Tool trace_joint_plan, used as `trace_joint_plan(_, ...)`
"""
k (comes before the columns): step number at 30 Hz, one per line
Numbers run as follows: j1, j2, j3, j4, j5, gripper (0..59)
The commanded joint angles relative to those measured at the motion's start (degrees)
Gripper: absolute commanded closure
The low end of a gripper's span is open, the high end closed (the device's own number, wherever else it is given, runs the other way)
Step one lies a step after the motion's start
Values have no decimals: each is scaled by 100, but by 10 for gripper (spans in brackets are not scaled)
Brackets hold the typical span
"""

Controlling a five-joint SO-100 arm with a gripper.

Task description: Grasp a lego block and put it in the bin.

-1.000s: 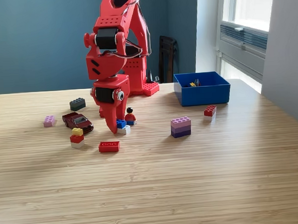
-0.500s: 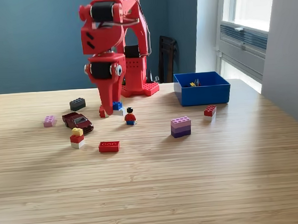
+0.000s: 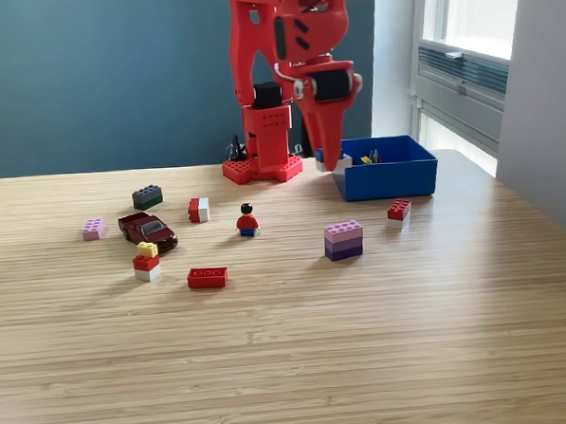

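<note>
The red arm (image 3: 288, 41) stands tall at the back of the table (image 3: 290, 354). Its gripper (image 3: 330, 160) points down and is closed on a small blue and white block (image 3: 332, 161). The block hangs in the air just over the bin's edge on the exterior view's left.

The bin (image 3: 386, 178) is a low blue box. It sits on the table to the exterior view's right of the arm's base. A few small bits lie inside it, too tiny to tell apart.

Other things lie on the table, all to the exterior view's left of the bin or in front of it. A red block (image 3: 398, 209) is just in front of the bin. A purple stack (image 3: 343, 239) is a bit nearer the camera. A little figure (image 3: 247, 220) stands well apart from the bin. Further left are a red and white block (image 3: 198, 210), a dark grey block (image 3: 147, 196), a toy car (image 3: 148, 230), a pink block (image 3: 93, 228), a yellow and red stack (image 3: 147, 260) and a flat red block (image 3: 208, 277).
</note>
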Motion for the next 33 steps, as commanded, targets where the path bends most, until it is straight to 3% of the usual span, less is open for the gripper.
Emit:
trace_joint_plan(1,-1274,422,-141,281,141,586)
trace_joint_plan(12,-3595,404,-431,1125,9,586)
trace_joint_plan(20,-4711,396,-255,1187,-211,583)
trace_joint_plan(27,-4693,396,-158,1187,-404,335)
trace_joint_plan(30,-4676,396,-70,1187,-457,310)
trace_joint_plan(33,-4597,396,-53,1187,-466,329)
